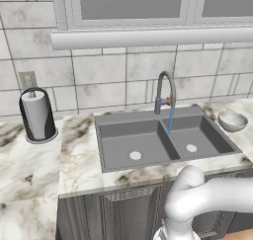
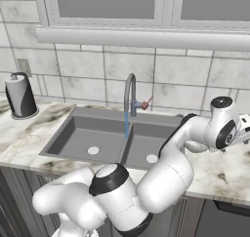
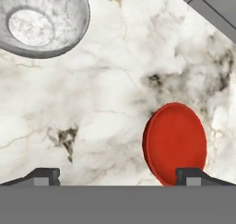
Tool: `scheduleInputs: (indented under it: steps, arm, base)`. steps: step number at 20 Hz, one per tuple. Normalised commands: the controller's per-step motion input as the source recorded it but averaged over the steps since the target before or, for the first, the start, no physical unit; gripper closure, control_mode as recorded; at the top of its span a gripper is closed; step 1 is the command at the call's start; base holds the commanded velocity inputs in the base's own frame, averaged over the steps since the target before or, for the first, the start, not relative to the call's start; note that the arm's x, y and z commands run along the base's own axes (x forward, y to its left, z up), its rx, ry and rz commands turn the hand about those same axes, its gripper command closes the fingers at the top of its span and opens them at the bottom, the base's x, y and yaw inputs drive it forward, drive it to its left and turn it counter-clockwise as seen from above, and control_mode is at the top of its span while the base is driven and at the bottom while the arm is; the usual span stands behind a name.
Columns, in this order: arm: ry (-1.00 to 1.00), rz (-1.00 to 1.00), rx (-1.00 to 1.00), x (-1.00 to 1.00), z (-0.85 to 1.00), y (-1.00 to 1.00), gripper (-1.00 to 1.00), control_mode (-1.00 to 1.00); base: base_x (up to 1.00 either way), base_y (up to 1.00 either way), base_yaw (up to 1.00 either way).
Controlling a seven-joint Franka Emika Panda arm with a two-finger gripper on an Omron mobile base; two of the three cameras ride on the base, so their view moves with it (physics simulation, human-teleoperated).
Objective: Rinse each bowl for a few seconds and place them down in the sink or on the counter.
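Hovering gripper (image 3: 117,176): jaws are held wide apart, nothing is clamped.
Red bowl (image 3: 175,142): seen on the marble counter (image 3: 106,89), just beside one fingertip; recentring is advised.
Grey-white bowl (image 3: 39,20): farther off.
Faucet (image 1: 167,93): water is running.

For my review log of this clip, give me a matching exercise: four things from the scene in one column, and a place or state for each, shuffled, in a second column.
Things:
1. grey-white bowl
2. red bowl
3. faucet
4. pincer

Places or states:
A. running water onto the divider between the two basins of the sink
B. open, holding nothing
C. on the counter, by the right fingertip in the hand view
D. on the counter, at the upper left of the hand view

Pairs: 1-D, 2-C, 3-A, 4-B
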Motion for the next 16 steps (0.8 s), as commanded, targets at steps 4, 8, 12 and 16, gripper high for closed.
scheduleInputs:
  steps: [4,8,12,16]
  arm:
    - [0.00,-0.01,-0.03,-0.07,-0.08,-0.19,-1.00,-1.00]
    - [0.00,-0.01,-0.03,-0.01,-0.06,-0.14,-1.00,-1.00]
    - [0.00,0.00,-0.02,0.00,-0.04,-0.10,-1.00,-1.00]
    - [0.00,0.00,-0.01,0.00,-0.05,-0.15,-1.00,-1.00]
  base:
    - [0.00,0.00,0.00]
    - [0.00,0.00,0.00]
    - [0.00,0.00,0.00]
    - [0.00,0.00,0.00]
